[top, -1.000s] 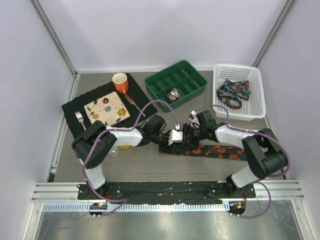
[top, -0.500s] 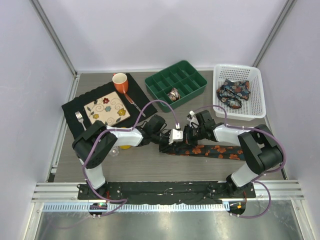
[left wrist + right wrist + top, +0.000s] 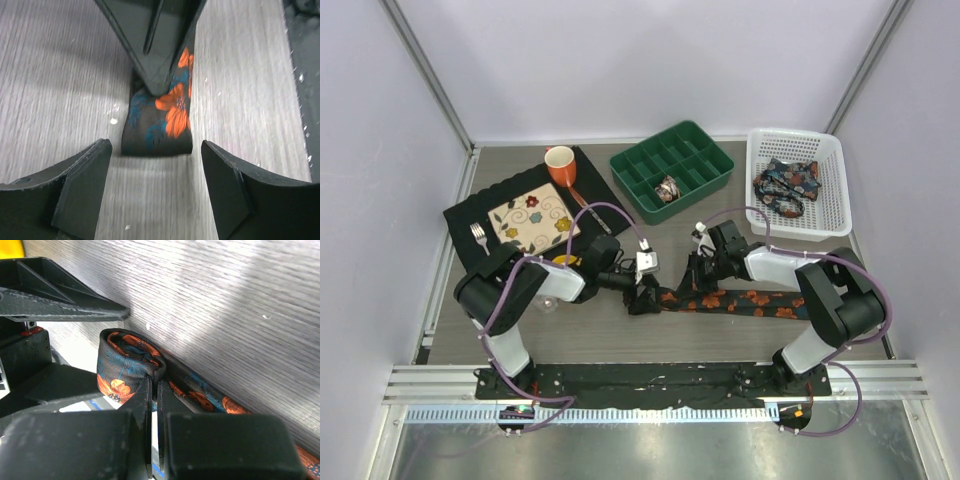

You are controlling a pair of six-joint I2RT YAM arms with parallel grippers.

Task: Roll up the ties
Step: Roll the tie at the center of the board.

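Observation:
A dark tie point(image 3: 752, 298) with orange flowers lies flat across the table in front of the arms. Its left end is turned into a small roll point(image 3: 121, 366). My right gripper point(image 3: 692, 284) is shut on that roll, and its fingers point(image 3: 142, 405) pinch the fabric between them. My left gripper point(image 3: 642, 296) is open and empty, low over the table just left of the roll. In the left wrist view the roll point(image 3: 162, 122) lies ahead of my open fingers point(image 3: 82, 182), with the right gripper's fingers pressed onto it from above.
A green compartment tray point(image 3: 695, 150) holds one coiled tie point(image 3: 668, 188). A white basket point(image 3: 820, 215) at the back right holds more ties point(image 3: 786, 183). A black placemat point(image 3: 470, 212) at the left carries a flowered plate point(image 3: 533, 221), a fork, a knife and an orange cup point(image 3: 560, 165).
My left gripper has drawn back to the left, away from the tie's rolled end, and now stands open and clear of it. My right gripper still holds the roll.

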